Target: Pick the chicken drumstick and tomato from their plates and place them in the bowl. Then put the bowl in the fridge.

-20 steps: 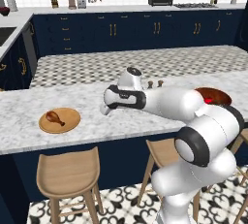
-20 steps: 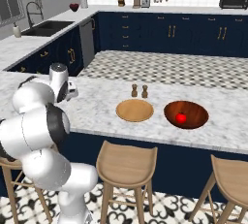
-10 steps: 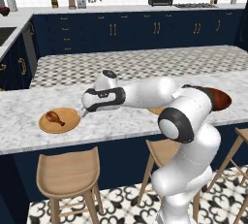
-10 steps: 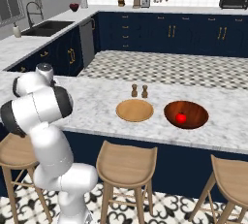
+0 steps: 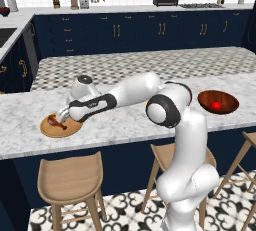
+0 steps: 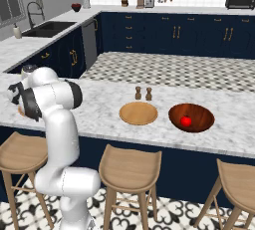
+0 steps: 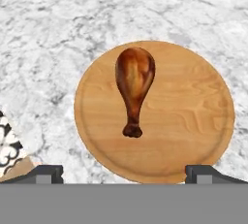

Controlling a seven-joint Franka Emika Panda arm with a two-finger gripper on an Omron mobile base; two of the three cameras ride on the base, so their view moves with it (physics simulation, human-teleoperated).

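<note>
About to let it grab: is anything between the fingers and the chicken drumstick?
Nothing visible. The chicken drumstick lies alone on its plate, and the open gripper looks straight at it.

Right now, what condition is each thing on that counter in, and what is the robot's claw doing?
Chicken drumstick: lying flat on its plate, not gripped.
Left plate: holds the drumstick.
Middle plate: bare.
Tomato: already in the bowl.
Bowl: on the counter, holding the tomato.
Gripper: open, over the drumstick's plate.
</note>
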